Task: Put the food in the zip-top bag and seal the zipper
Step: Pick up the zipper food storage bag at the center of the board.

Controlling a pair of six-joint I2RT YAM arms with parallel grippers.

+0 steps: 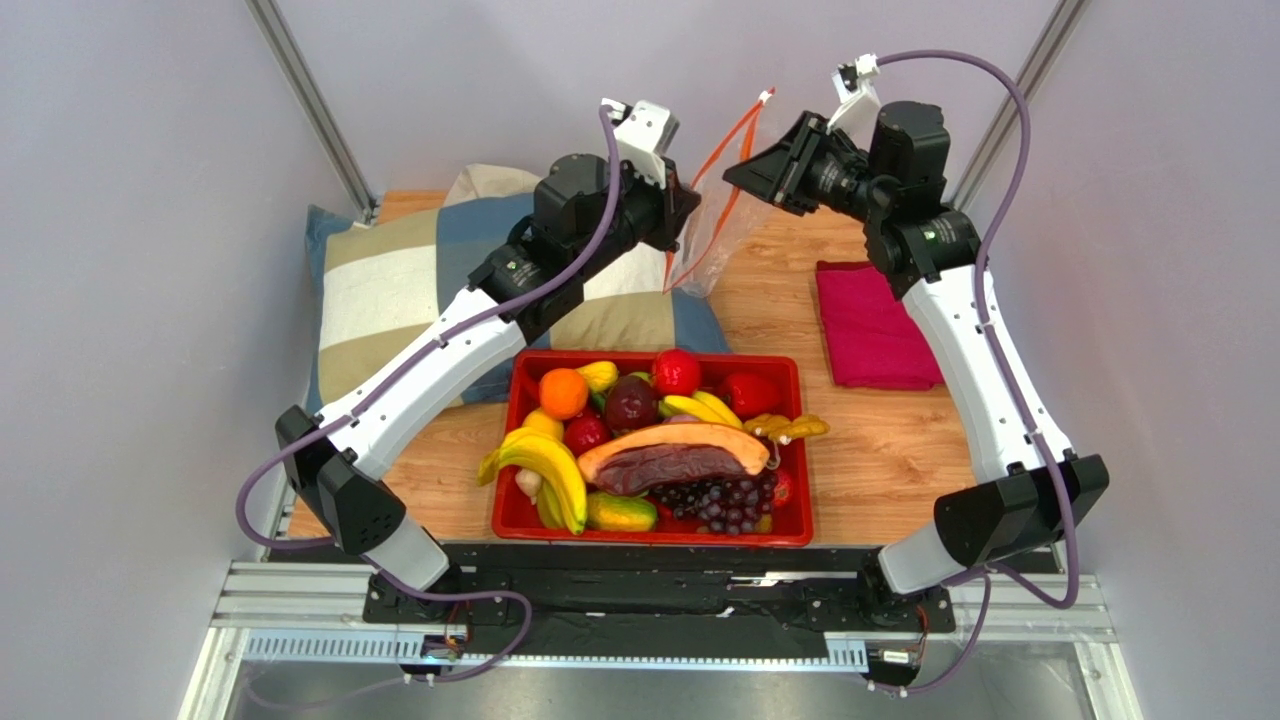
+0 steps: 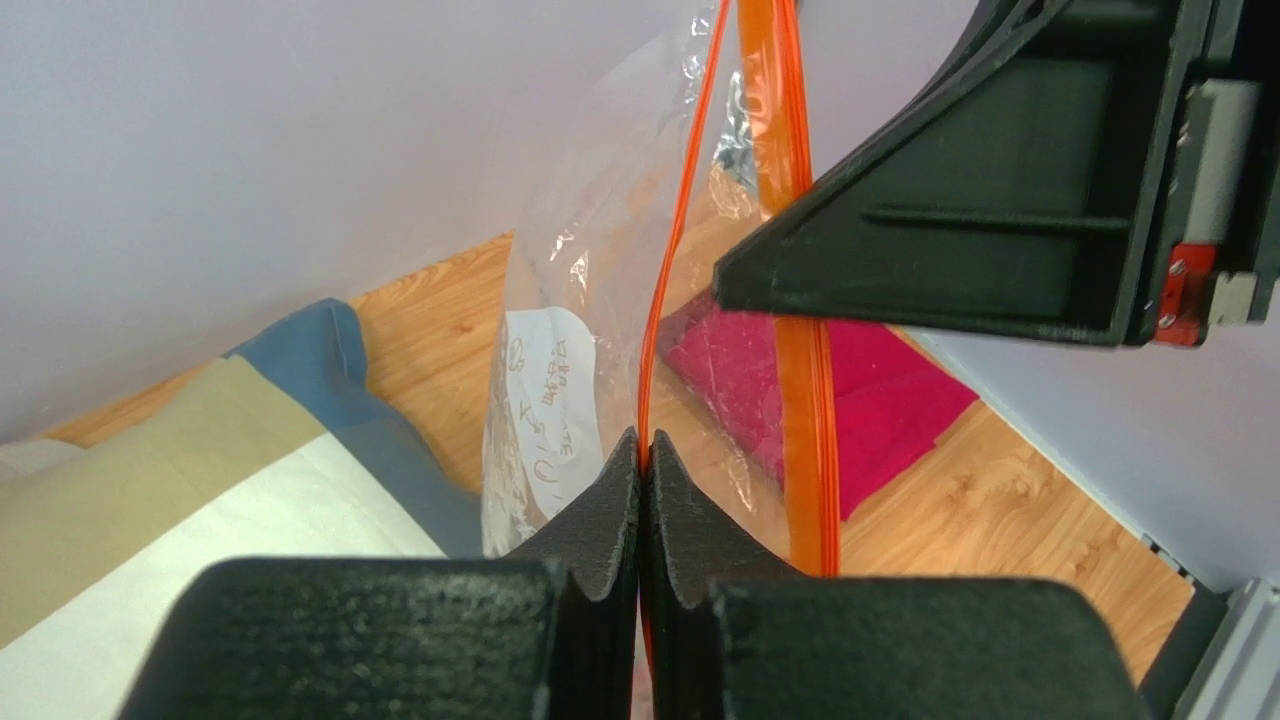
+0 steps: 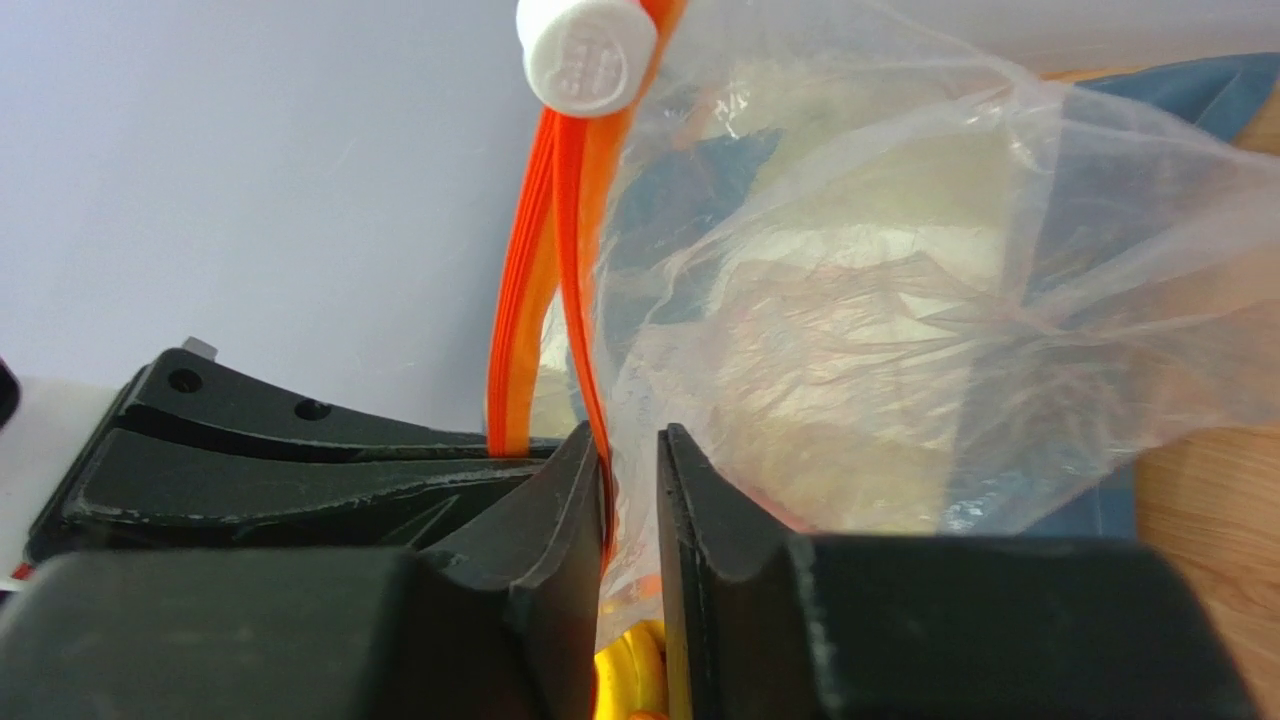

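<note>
The clear zip-top bag (image 1: 721, 225) hangs in the air at the back of the table, between both grippers. My left gripper (image 2: 646, 450) is shut on one side of the orange zipper (image 2: 676, 255). My right gripper (image 3: 631, 443) straddles the other side of the zipper (image 3: 526, 300). Its jaws are nearly together, with a thin gap and bag film between them. A white slider (image 3: 589, 53) sits at the strip's top end. The food lies in a red tray (image 1: 796, 450), among it a long orange-rimmed maroon slice (image 1: 669, 455) and a purple onion-like ball (image 1: 631, 402).
A patchwork pillow (image 1: 406, 285) lies at the back left. A folded magenta cloth (image 1: 875, 323) lies at the right on the wooden table. Bananas, grapes, an orange and other toy produce fill the tray. Grey walls close in behind and at the sides.
</note>
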